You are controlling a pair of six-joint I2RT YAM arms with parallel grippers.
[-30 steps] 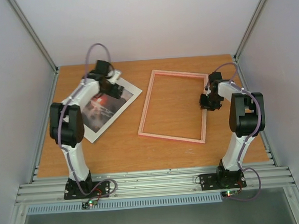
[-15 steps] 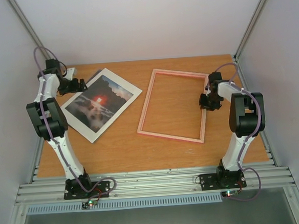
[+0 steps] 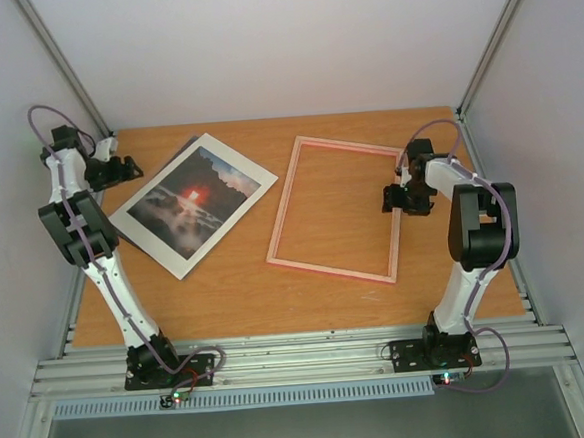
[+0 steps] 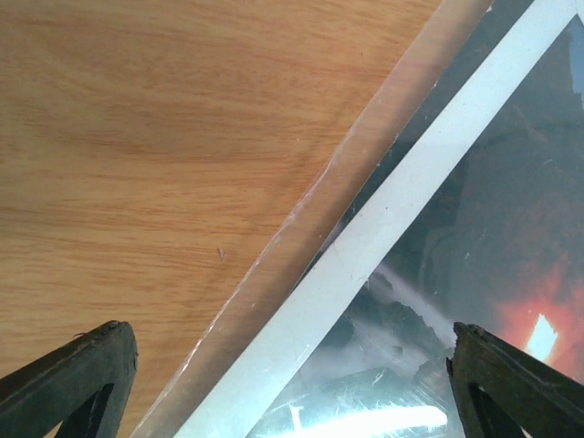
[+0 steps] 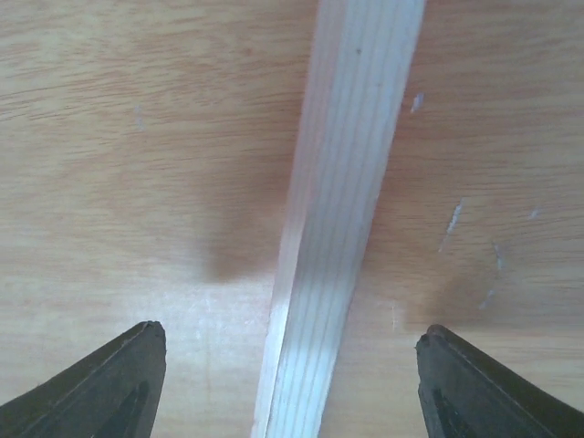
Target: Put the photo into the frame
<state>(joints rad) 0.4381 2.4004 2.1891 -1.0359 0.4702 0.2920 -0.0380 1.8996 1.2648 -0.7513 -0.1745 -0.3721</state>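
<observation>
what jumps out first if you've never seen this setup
The photo, its red-orange sun glowing, lies face up on the left of the wooden table. Right of it lies the empty pink frame, with the right hand open over its right rail.

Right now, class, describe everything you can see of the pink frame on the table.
The frame is a thin, pale pink rectangle, its rails looking like painted wood with fine grain. It lies flat on the wooden table, right of centre, turned slightly askew, and the tabletop shows through its opening. It holds no pane. The photo lies apart on its left. The right jaws stand open astride its right rail, not touching it.
</observation>
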